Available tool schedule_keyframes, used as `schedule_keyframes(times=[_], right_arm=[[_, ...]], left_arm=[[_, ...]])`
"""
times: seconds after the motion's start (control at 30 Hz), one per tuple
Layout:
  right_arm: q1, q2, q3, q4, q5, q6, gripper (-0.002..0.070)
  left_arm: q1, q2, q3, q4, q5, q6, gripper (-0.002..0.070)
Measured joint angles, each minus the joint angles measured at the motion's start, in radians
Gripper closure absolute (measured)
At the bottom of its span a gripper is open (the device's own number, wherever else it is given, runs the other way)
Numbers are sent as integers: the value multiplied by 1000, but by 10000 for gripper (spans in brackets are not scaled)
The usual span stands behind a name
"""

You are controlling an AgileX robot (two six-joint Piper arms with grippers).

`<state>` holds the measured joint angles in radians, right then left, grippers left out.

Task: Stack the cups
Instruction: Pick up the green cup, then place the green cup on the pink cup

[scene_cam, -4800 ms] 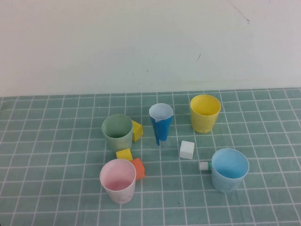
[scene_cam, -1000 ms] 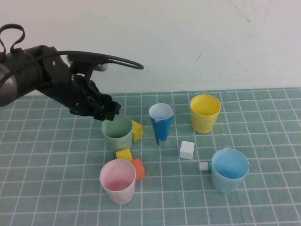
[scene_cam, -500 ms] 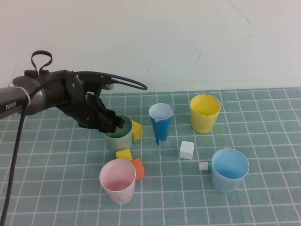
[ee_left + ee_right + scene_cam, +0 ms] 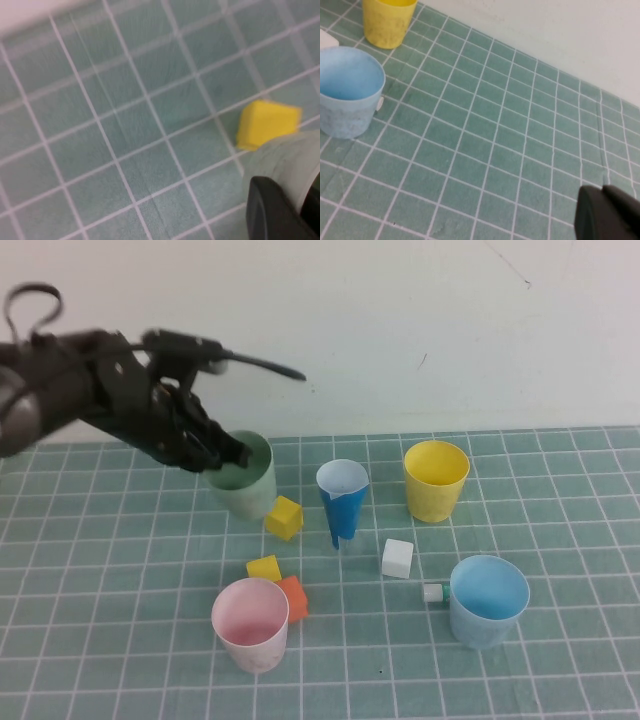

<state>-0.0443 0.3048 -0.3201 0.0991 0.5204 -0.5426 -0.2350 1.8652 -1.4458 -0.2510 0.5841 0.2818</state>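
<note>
Now, left gripper (image 4: 225,452): clamped on green cup (image 4: 245,478), lifted.
Right gripper (image 4: 610,217): parked, fingers unreadable.
Tip: keep it level, lower squarely into pink cup (image 4: 251,624).

no readable text, no labels, no numbers (cups, blocks, arm all unmarked)

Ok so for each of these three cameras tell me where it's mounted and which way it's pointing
High view: raised on the robot's side, angled down at the table; shows the left claw gripping the green cup by its rim, lifted.
Left wrist view: on the left arm, looking down past a dark finger at the green cup and a yellow block.
Right wrist view: on the parked right arm, facing the light blue cup and yellow cup; the right claw shows at a corner.
Shared: the green cup and yellow block appear in the high and left wrist views.
</note>
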Motion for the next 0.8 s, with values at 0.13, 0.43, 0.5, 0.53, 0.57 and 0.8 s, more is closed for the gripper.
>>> schedule_keyframes(times=[0.13,0.43,0.5,0.53,0.57,0.8], right_arm=[[0,0,0,2,0,0,679],[0,0,0,4,-2,0,679],[0,0,0,4,-2,0,678],[0,0,0,4,-2,0,679],[0,0,0,4,-2,0,678],[0,0,0,4,-2,0,679]], left_arm=[[0,-132,0,5,146,26,662],[0,-317,161,-51,300,29,662],[0,-338,240,-54,257,29,662],[0,-343,277,-58,226,29,662],[0,-346,304,-67,202,29,662],[0,-346,408,-110,100,74,662]])
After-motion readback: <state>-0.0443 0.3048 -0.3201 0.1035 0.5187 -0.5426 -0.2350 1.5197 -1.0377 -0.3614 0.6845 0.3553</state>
